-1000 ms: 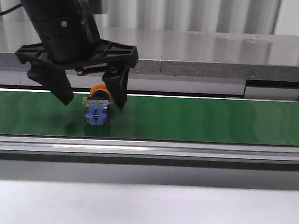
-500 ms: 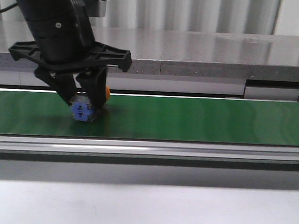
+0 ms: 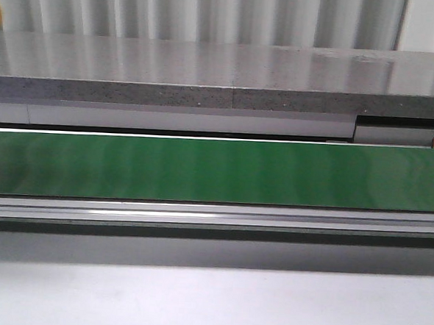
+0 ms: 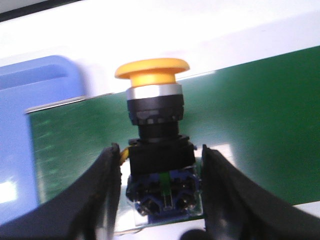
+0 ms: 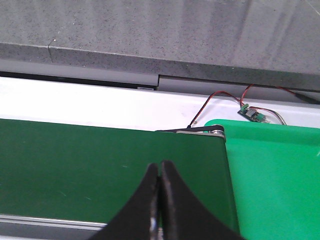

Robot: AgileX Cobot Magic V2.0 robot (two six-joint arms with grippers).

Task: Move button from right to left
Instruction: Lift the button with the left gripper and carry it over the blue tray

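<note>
Between my left gripper [image 4: 160, 197] fingers sits the button [image 4: 157, 150], clamped at its black mid-body w/ the blue contact block just below and the yellow-orange mushroom cap [image 4: 152, 70] sticking out ahead of the tips. Under it: green belt [image 4: 260, 115]; a blue bin [image 4: 30, 125] lies off to one side, blurred. Judging by build, it's a light, rigid plastic unit. The round collar could twist, so hold on the flat body sides, not the cap. My right gripper [image 5: 159, 200] is pinched closed on nothing, over the belt end beside a green tray [image 5: 275, 170].
</note>
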